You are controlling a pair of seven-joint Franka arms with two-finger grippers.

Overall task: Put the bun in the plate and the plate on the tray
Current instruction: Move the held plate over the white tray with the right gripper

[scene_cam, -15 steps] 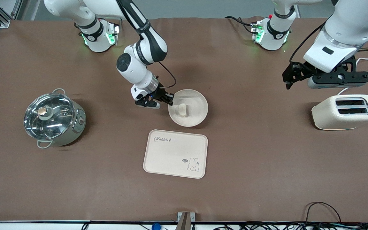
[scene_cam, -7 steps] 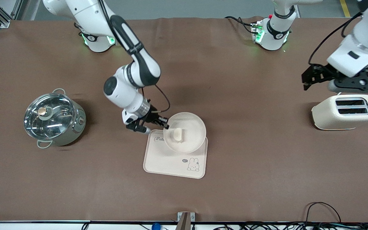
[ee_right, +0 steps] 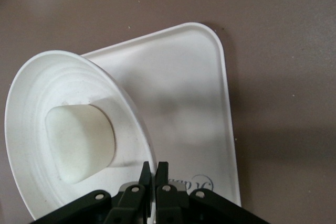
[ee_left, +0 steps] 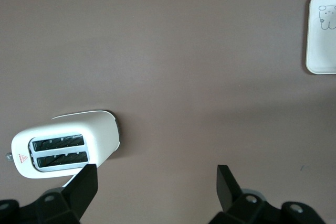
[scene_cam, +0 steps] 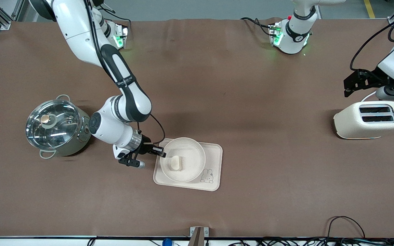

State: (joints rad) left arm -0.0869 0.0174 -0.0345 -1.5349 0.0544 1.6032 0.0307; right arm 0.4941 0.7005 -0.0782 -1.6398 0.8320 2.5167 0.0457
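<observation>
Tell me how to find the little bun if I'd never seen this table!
Look for the cream rectangular tray with a rabbit drawing, in the middle of the brown table. Over it is a round white plate, pinched at its rim by the right gripper. The bun is the small pale lump lying in that plate.

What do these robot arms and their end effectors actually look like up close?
Both arms are glossy white with rounded joints. The right arm has a black forearm section with small white lettering and a thin black cable looping to its wrist. Each base glows green. The end effectors, right and left, are black with two flat fingers.
</observation>
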